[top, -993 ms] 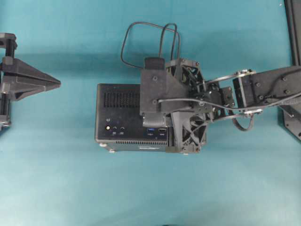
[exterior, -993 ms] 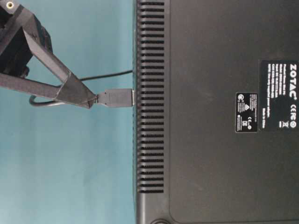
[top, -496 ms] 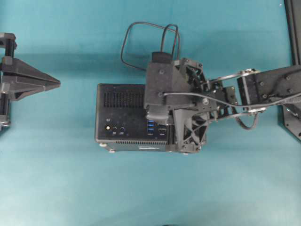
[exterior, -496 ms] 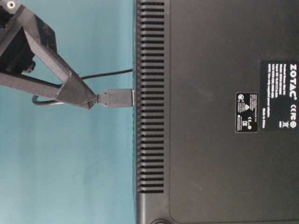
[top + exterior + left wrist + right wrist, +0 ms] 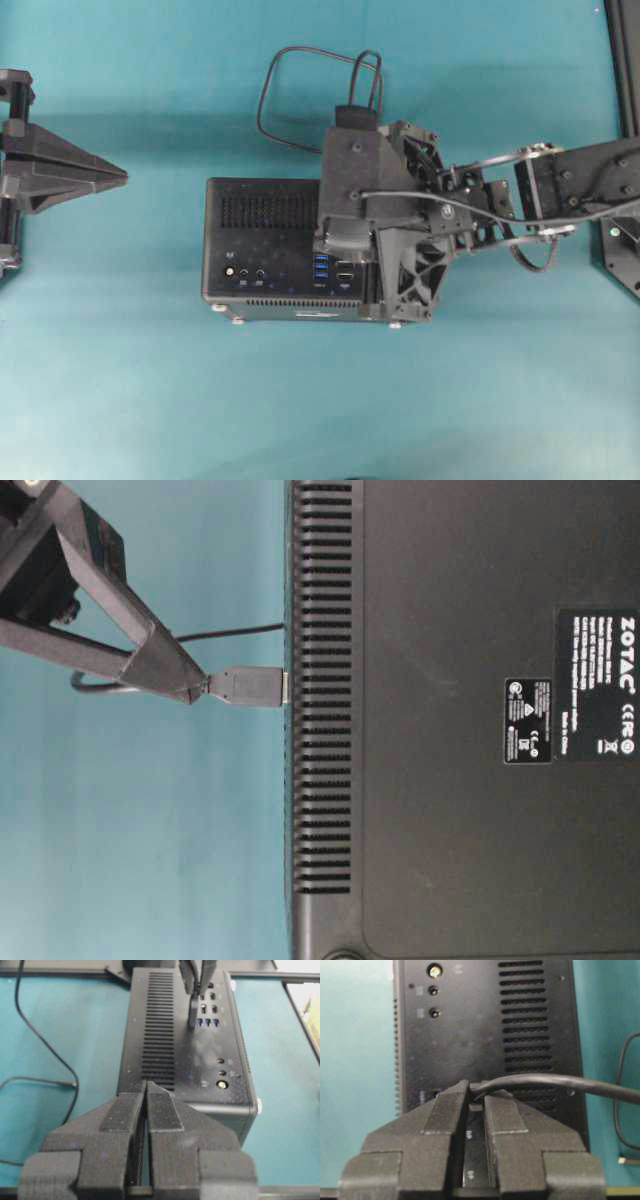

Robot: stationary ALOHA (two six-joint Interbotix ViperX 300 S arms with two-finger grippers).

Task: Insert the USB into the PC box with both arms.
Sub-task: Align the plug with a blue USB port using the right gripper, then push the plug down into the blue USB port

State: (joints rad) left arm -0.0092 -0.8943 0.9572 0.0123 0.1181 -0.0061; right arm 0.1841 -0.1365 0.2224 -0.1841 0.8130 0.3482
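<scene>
The black PC box (image 5: pixel 260 250) lies on the teal table, with its blue USB ports (image 5: pixel 321 268) facing up. My right gripper (image 5: pixel 197 688) is shut on the USB plug (image 5: pixel 248 686). The plug's metal end meets the box's port face (image 5: pixel 292 686). In the left wrist view the plug (image 5: pixel 192 1010) stands right beside the blue ports (image 5: pixel 207 1023). I cannot tell whether it is in a socket. The cable (image 5: pixel 275 100) loops behind the box. My left gripper (image 5: pixel 122 178) is shut and empty, well apart from the box's left end.
The cable's slim free tip (image 5: pixel 627 1161) lies on the cloth beside the box. A black frame (image 5: pixel 622 60) stands at the table's right edge. The right arm (image 5: pixel 560 190) reaches in from the right over the box.
My right gripper has shifted right over the box, uncovering the blue ports. The plug stays against the box's face. The left arm has not moved.
</scene>
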